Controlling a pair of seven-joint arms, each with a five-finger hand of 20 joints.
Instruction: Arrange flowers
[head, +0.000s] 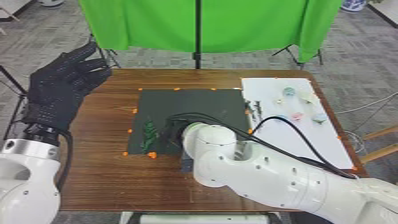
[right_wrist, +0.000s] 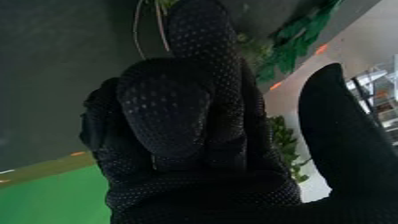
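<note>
Head view, left robot hand: the left robot hand (head: 67, 82) is raised beside the left edge of the worktop (head: 98, 175), fingers spread loosely and nothing between them.
Head view, right robot hand: the right robot hand (head: 178, 131) is over the near part of the dark mat (head: 191, 102), partly hidden by its own white arm.
Head view, leafy sprig: the green leafy sprig (head: 149, 136) lies on the mat's left side, just beside the right robot hand.
Head view, flowers: a blue flower (head: 289, 91) lies on the far part of the white sheet (head: 271, 86), to the right of the mat; a pink flower (head: 297, 116) lies nearer the robot, among other pale blooms.
Head view, green stems: a few green stems (head: 258, 108) lie along the sheet's left side, near the mat.
Head view, backdrop: a green cloth (head: 151, 27) hangs past the far edge of the worktop, a dark pole (head: 198, 30) in front of it.
Right wrist view, right robot hand: whether the right robot hand (right_wrist: 213, 187) is closed on anything, I cannot tell.
Right wrist view, greenery: thin stems (right_wrist: 136, 30) show against the dark mat close to the glove; dark green leaves (right_wrist: 298, 40) are near the orange marks (right_wrist: 321, 49), and small-leaved greenery (right_wrist: 282, 142) shows behind the glove.
</note>
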